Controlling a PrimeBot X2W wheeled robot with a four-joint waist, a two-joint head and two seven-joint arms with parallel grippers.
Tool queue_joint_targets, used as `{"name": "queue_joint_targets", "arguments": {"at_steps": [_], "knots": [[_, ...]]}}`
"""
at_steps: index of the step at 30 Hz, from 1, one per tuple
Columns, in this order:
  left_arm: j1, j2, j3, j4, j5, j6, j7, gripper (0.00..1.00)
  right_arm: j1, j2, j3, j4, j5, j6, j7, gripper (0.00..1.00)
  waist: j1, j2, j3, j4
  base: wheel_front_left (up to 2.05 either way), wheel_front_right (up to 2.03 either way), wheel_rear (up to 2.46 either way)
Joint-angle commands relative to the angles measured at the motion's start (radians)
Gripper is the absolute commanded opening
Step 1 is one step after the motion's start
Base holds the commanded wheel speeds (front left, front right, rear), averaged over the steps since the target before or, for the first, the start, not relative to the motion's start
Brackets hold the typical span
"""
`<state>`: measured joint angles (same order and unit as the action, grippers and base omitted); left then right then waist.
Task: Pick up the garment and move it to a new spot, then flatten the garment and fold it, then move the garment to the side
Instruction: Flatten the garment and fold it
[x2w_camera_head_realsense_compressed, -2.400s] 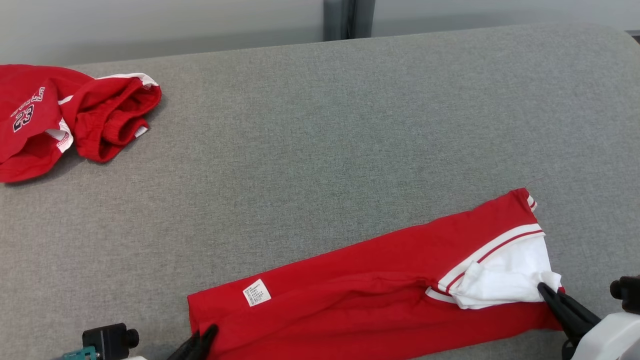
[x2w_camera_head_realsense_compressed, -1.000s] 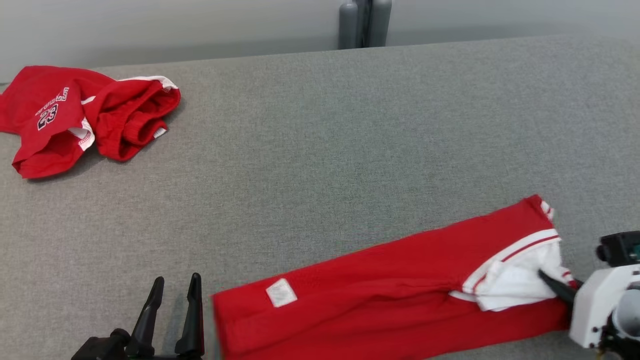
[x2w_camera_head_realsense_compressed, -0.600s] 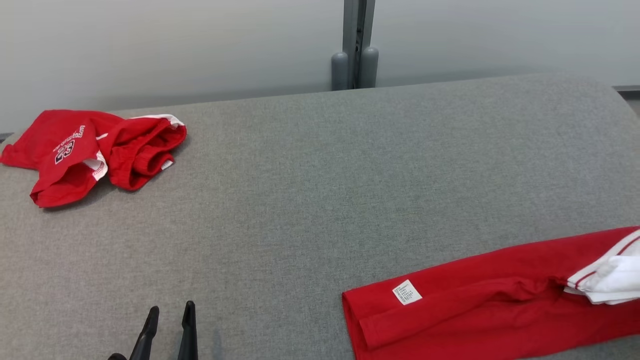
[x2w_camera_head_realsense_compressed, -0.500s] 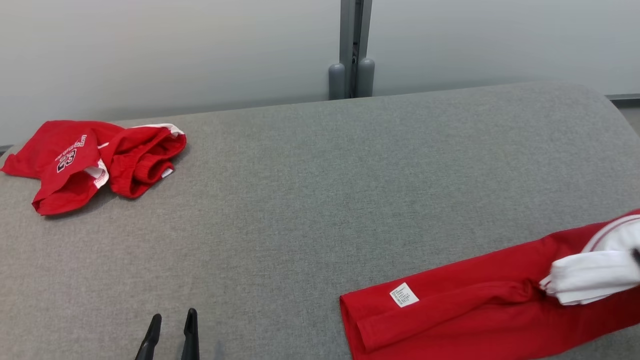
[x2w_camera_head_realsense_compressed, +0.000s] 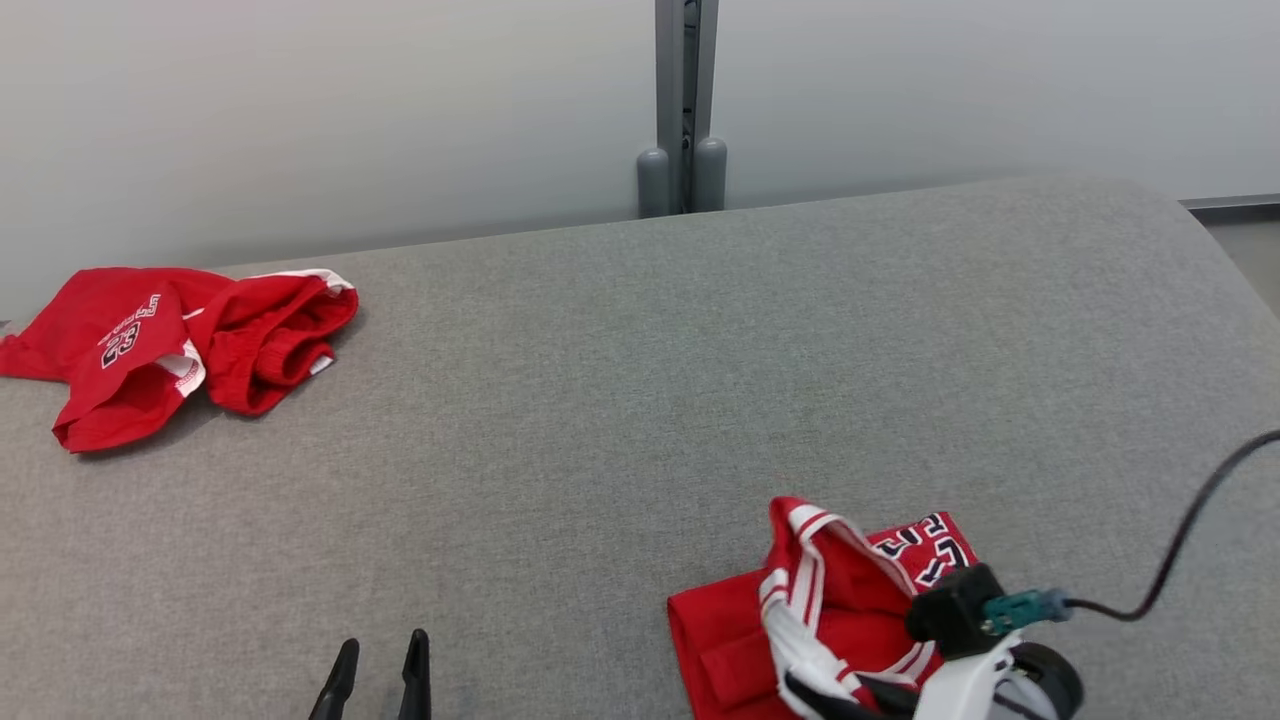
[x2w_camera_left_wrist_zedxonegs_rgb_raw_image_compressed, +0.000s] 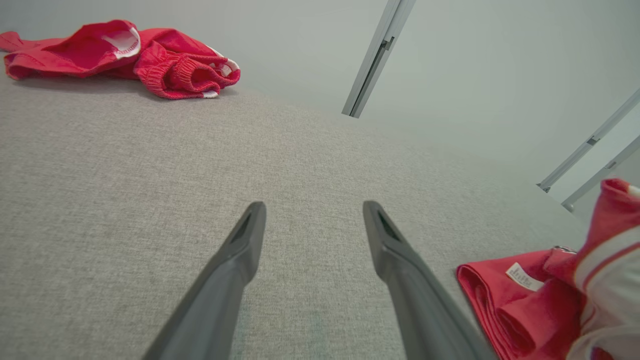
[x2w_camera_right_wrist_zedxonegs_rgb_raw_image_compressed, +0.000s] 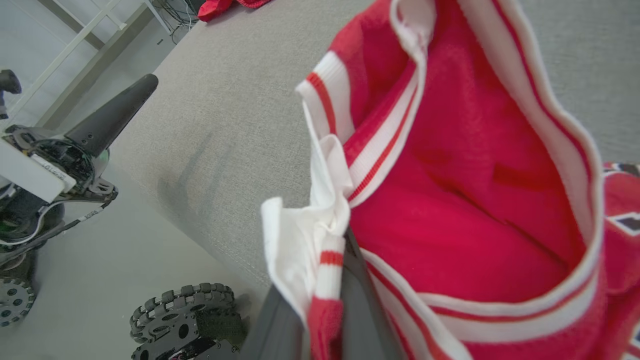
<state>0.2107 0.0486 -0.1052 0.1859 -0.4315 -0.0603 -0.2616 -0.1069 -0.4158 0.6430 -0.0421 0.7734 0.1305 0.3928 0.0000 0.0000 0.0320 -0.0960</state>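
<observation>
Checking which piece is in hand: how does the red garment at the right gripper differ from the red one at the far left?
The near garment is pinched at its white-striped edge by the right gripper, part of it lifted; the far garment lies free, untouched. The near garment is folded over itself; the far garment is a crumpled heap. Both are red with white trim and dark lettering.

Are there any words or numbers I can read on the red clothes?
"23": on the crumpled red garment at the far left.
Arched letters above it: too small to read.
Dark letters on the folded red garment: creased, unreadable.
White tag on it: print too small.
</observation>
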Motion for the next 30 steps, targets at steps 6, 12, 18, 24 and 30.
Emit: {"name": "queue_joint_targets", "arguments": {"at_steps": [6, 12, 18, 24, 30], "knots": [[-0.032, 0.004, -0.013, 0.020, -0.018, 0.009, -0.004, 1.00, -0.058, 0.075, 0.079, 0.131, -0.074, 0.001, -0.024, 0.00, 0.0000, 0.0000, 0.018, 0.042, 0.00, 0.00, 0.00], [-0.036, 0.004, -0.007, 0.030, -0.023, 0.011, -0.004, 1.00, -0.096, 0.113, 0.106, 0.221, -0.108, 0.001, -0.060, 0.00, 0.0000, 0.0000, 0.025, 0.068, 0.00, 0.00, 0.00], [-0.028, 0.004, 0.001, 0.037, -0.027, 0.010, -0.004, 1.00, -0.088, 0.123, 0.056, 0.218, -0.131, 0.001, -0.135, 1.00, 0.0000, 0.0000, 0.016, 0.072, 0.00, 0.00, 0.00], [0.003, 0.004, 0.033, 0.020, -0.032, 0.018, -0.004, 1.00, 0.013, 0.054, -0.061, -0.012, -0.089, 0.000, -0.196, 1.00, 0.0000, 0.0000, -0.016, 0.059, 0.00, 0.00, 0.00], [0.019, 0.004, 0.033, -0.004, -0.039, 0.025, -0.004, 1.00, 0.142, 0.015, -0.365, -0.113, -0.223, 0.000, -0.292, 1.00, 0.0000, 0.0000, -0.040, 0.036, 0.00, 0.00, 0.00]]}}
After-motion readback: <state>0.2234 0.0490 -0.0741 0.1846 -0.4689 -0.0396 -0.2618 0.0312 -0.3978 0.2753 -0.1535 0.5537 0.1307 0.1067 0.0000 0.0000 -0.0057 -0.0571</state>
